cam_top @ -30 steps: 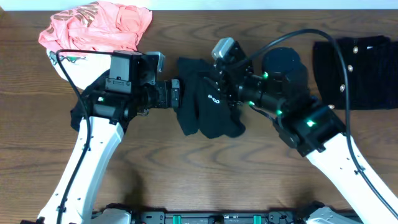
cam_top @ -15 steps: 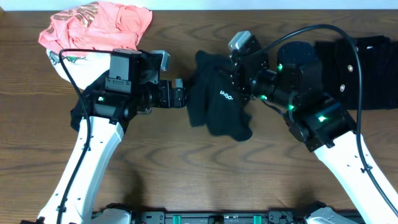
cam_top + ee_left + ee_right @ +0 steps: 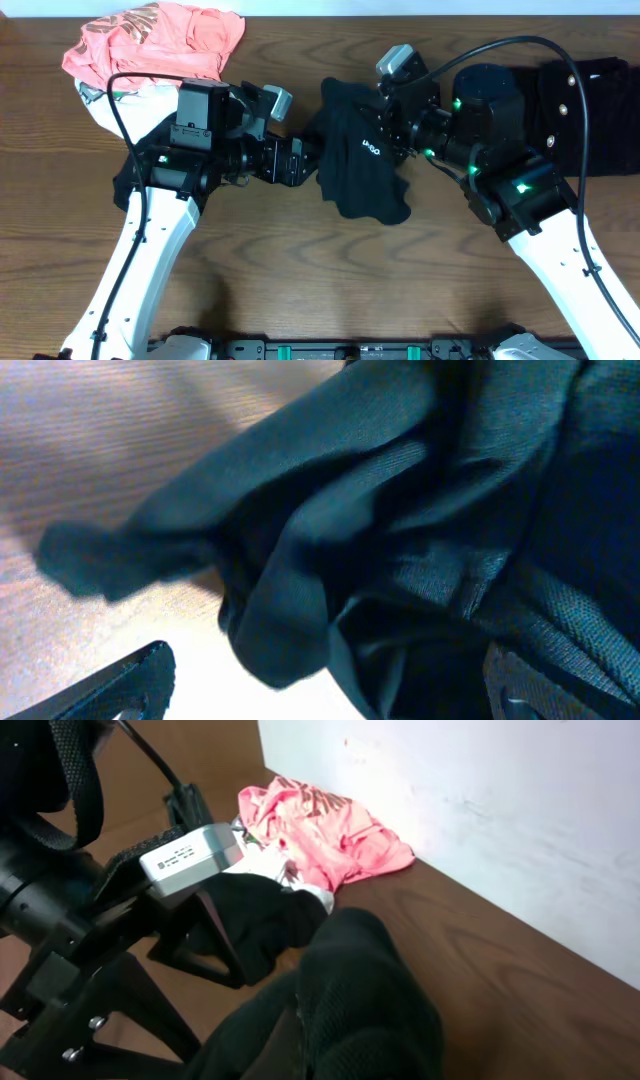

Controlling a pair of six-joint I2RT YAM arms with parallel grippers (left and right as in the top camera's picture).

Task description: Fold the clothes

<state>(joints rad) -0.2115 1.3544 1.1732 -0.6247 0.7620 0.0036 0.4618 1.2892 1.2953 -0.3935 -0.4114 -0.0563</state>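
Your black T-shirt (image 3: 362,170) hangs above the middle of the wooden table (image 3: 300,270), carried further right than a second ago with the right gripper (image 3: 388,120) clamped on its top edge, while the left gripper (image 3: 303,160) has followed to its left hem, fingers (image 3: 130,678) spread wide around cloth, and the coral-pink garment (image 3: 155,40) is unmoved.

I count black garments — three: shirt (image 3: 362,165) centre, ribbed piece (image 3: 600,110) far right, bundle (image 3: 122,186) far left. Pink garment (image 3: 150,40): one. White garment (image 3: 97,107): one. Arms — two: left arm (image 3: 140,250), right arm (image 3: 570,250).
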